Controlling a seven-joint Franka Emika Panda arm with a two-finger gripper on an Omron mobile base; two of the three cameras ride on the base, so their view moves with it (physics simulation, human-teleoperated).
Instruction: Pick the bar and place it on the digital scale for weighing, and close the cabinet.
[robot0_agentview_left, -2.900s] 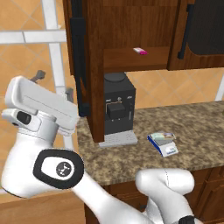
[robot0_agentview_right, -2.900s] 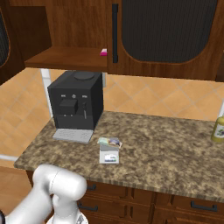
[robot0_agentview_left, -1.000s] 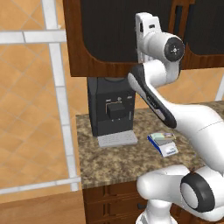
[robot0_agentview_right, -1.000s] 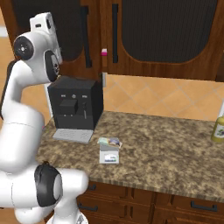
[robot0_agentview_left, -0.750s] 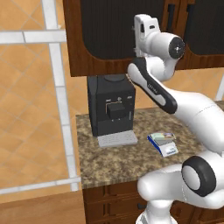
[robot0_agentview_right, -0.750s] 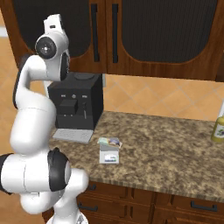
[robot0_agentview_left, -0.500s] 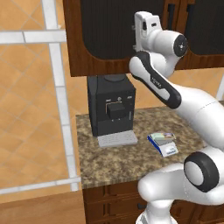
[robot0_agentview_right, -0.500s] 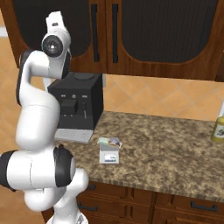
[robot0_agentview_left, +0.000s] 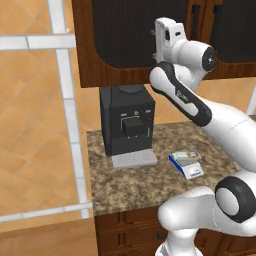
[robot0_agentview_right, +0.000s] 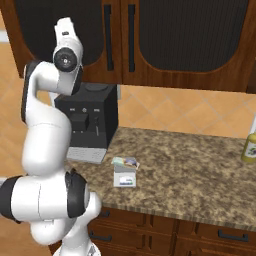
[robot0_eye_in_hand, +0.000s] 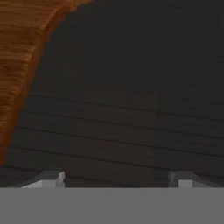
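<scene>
The dark brown cabinet (robot0_agentview_right: 165, 40) has both doors shut, its black handles (robot0_agentview_right: 107, 37) side by side. My gripper (robot0_agentview_left: 154, 40) is raised against the left door's dark inset panel (robot0_eye_in_hand: 131, 87), with the wooden frame (robot0_eye_in_hand: 22, 52) at one corner. Both fingertips (robot0_eye_in_hand: 53, 178) stand wide apart with nothing between them, so it is open. On the counter the pale greenish-tan bar (robot0_agentview_left: 186, 156) (robot0_agentview_right: 125, 161) lies flat on top of the blue-based digital scale (robot0_agentview_left: 189, 170) (robot0_agentview_right: 124, 179).
A black coffee machine (robot0_agentview_left: 127, 125) (robot0_agentview_right: 87, 125) stands under the cabinet, left of the scale. A yellowish bottle (robot0_agentview_right: 248, 145) sits at the far right of the granite counter (robot0_agentview_right: 200, 170). Drawers (robot0_agentview_right: 220, 235) run below.
The left cabinet door, wide open 2.9 s ago and then slightly ajar, is now fully shut, hiding the pink item. My hand followed it in against the panel.
</scene>
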